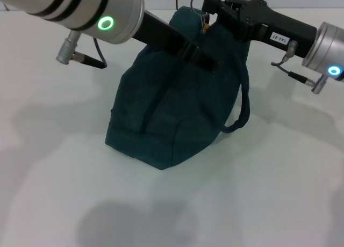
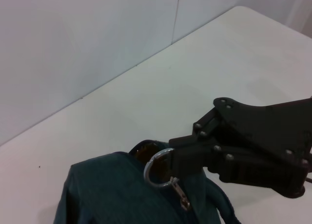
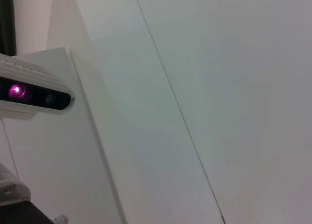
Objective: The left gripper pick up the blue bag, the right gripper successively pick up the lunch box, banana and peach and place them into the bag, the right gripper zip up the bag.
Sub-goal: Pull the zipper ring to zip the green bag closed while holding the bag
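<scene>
The blue bag (image 1: 172, 107) stands on the white table, its top closed. My left gripper (image 1: 207, 60) reaches across the bag's upper part and is open. My right gripper (image 1: 207, 9) is at the bag's top far end, shut on the silver ring-pull zip (image 1: 200, 1). The left wrist view shows the right gripper (image 2: 171, 158) pinching the ring pull (image 2: 155, 169) above the bag (image 2: 107, 195). One loop handle (image 1: 244, 107) hangs down the bag's right side. The lunch box, banana and peach are out of view.
The white table (image 1: 279, 177) spreads around the bag. A pale wall (image 2: 97, 39) stands behind the table's far edge. The right wrist view shows only a wall and a camera unit (image 3: 29, 95) with a pink light.
</scene>
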Controlling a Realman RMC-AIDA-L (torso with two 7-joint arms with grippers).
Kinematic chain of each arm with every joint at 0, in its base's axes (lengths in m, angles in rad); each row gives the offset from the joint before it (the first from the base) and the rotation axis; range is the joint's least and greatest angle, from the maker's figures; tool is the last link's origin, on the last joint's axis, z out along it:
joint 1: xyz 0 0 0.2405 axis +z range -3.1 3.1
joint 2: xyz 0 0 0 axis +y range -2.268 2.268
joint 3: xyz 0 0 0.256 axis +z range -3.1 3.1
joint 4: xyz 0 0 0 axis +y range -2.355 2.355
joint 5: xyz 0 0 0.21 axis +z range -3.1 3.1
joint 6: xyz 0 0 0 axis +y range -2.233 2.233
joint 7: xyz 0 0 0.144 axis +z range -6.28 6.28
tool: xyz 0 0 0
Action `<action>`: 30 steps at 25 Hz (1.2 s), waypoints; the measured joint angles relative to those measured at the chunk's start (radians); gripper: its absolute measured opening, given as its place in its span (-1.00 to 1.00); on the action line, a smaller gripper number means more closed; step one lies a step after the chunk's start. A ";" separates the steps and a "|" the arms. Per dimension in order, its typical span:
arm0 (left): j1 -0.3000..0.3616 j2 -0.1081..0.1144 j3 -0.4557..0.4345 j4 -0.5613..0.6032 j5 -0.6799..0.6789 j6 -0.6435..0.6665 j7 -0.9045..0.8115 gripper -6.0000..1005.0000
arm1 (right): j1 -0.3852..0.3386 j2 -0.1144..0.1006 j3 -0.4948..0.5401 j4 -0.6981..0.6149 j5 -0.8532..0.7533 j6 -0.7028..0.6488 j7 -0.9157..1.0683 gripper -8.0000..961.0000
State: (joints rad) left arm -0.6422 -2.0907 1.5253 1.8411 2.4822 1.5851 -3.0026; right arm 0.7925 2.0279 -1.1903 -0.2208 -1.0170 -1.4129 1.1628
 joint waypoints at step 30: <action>0.060 0.000 0.153 -0.060 0.070 -0.166 0.126 -0.40 | -0.012 0.000 0.000 0.000 0.005 0.000 0.006 -0.98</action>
State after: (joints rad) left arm -0.5825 -2.0906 1.6787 1.7808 2.5525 1.4195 -2.8762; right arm 0.7809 2.0279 -1.1904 -0.2209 -1.0121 -1.4128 1.1689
